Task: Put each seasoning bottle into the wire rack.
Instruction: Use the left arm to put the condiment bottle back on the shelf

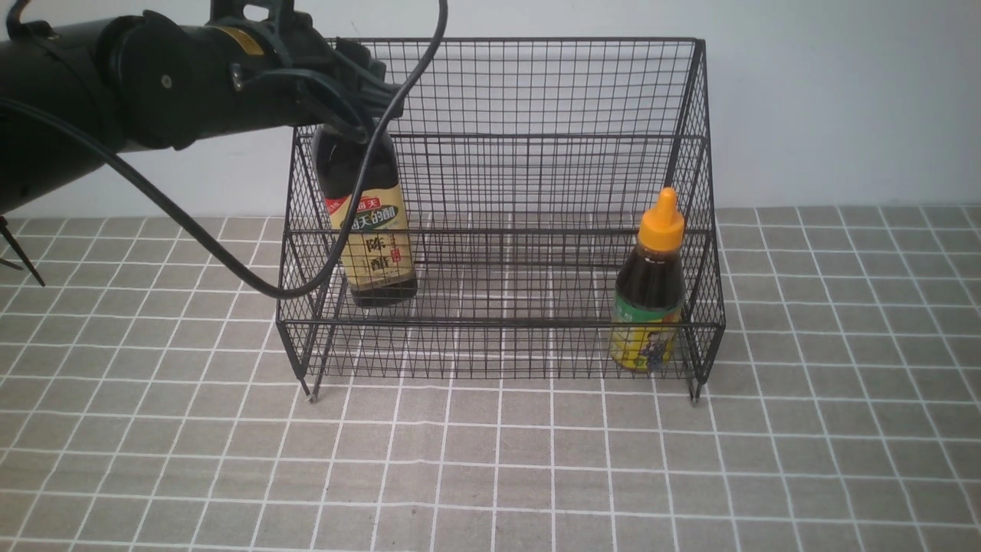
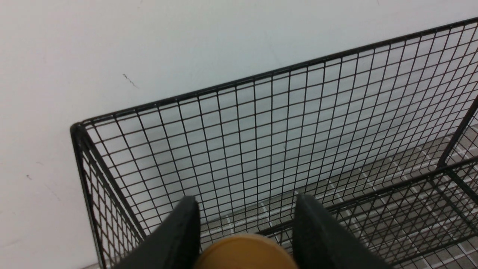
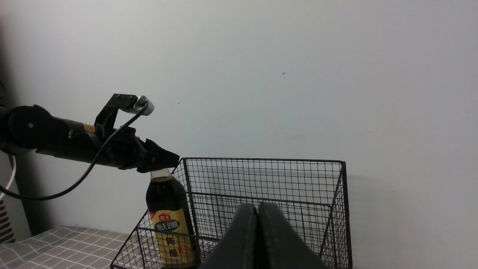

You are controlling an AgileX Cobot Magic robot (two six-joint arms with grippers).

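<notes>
Wire rack (image 1: 548, 231): black grid. Bottle beneath left tool (image 2: 246, 228): dark, tan label, red and green patches. Worktop (image 1: 460, 468): grey, white-line grid.

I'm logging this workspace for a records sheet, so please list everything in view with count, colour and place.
Stepped wire-mesh rack: one, black, on the table by the wall.
Tall dark bottle with tan label: one, inside the rack's left end.
Short dark bottle with orange nozzle cap and yellow-green label: one, inside the rack's right end.
Tiled-pattern table surface: one, grey with pale lines, beneath the rack.
Wall: one, white, behind the rack.
Left tool: one, black, shut on the tall bottle's cap.
Right tool: one, dark, shut.
</notes>
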